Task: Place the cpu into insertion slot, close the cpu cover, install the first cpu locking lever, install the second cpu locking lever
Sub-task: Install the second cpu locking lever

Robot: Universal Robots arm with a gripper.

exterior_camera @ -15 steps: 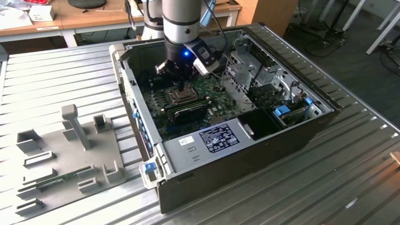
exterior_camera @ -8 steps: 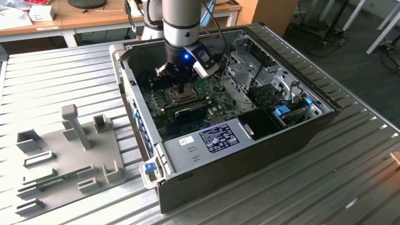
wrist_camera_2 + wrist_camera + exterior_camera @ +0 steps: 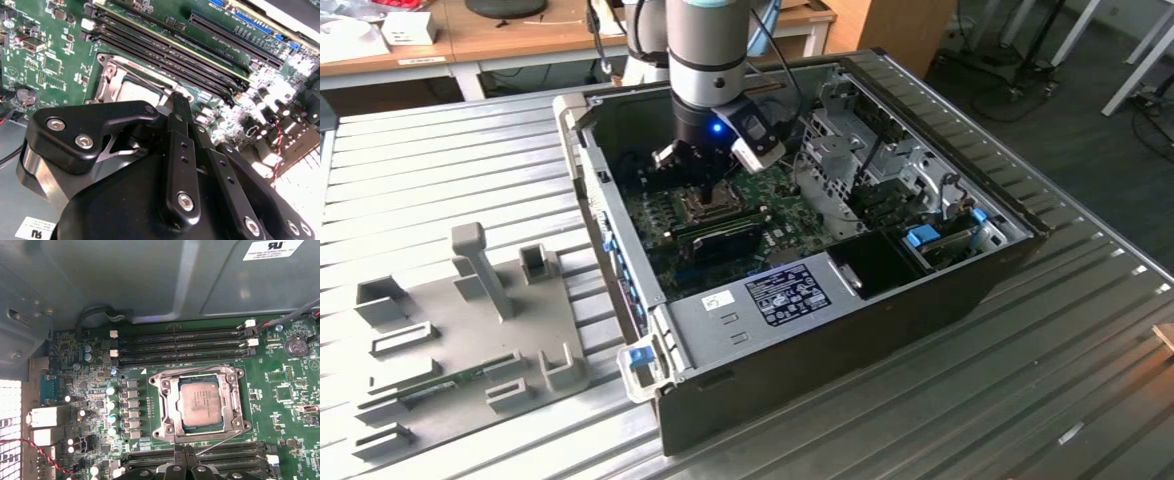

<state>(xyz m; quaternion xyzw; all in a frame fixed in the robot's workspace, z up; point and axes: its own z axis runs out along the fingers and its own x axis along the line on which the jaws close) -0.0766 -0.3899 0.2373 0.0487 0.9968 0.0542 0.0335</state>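
Observation:
In the first wrist view the cpu (image 3: pixel 200 402) lies flat in the insertion slot (image 3: pixel 159 432) on the green board. The cpu cover (image 3: pixel 170 405) is folded down around it, and the chip shows through its window. One thin wire locking lever (image 3: pixel 220 444) slants away from the socket's corner towards my gripper (image 3: pixel 184 460). Its free end stops right beside the black fingertips (image 3: pixel 192 466), which stand pressed together. In the second wrist view the gripper (image 3: pixel 180 100) points at the socket's edge. The exterior view has the gripper (image 3: pixel 711 192) low inside the open computer case, over the socket.
Long black memory slots (image 3: pixel 180 347) run on both sides of the socket. The case's grey wall (image 3: pixel 150 280) rises close behind them. A drive cage (image 3: pixel 874 160) and case rim (image 3: pixel 607 230) hem the arm in. A grey fixture plate (image 3: pixel 454 330) lies at the exterior view's left.

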